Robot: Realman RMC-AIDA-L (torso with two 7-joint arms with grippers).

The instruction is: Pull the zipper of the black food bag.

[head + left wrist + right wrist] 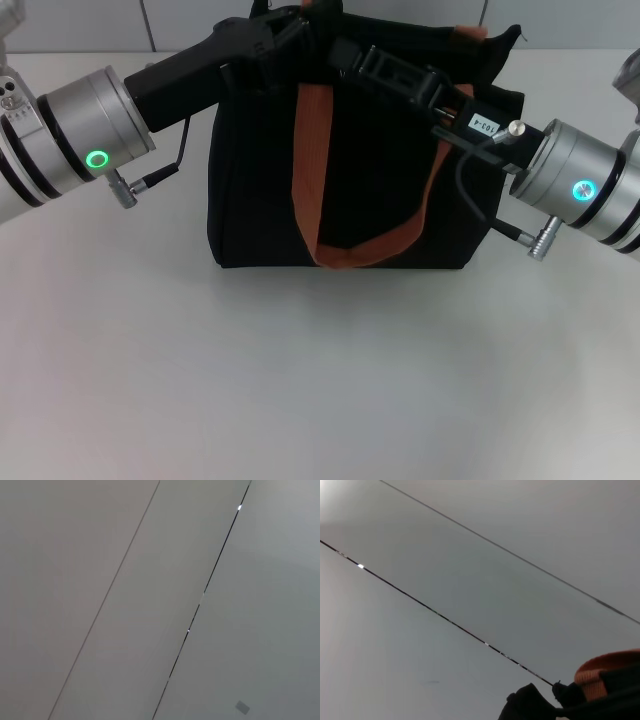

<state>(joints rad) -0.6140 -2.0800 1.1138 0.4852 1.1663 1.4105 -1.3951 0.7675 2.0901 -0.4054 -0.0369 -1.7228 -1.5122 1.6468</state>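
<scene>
The black food bag (255,200) stands upright at the back middle of the white table. One orange-brown handle (310,170) hangs down its front. My left gripper (290,30) reaches in from the left and rests at the bag's top edge, left of the middle. My right gripper (365,60) reaches in from the right and sits at the top edge beside it. The zipper is hidden behind the two grippers. The right wrist view shows a bit of black fabric (530,705) and an orange handle (607,672). The left wrist view shows only wall.
The white table (300,380) stretches in front of the bag. A grey panelled wall (180,25) stands close behind it. The second orange handle (470,35) sticks up at the bag's back right corner.
</scene>
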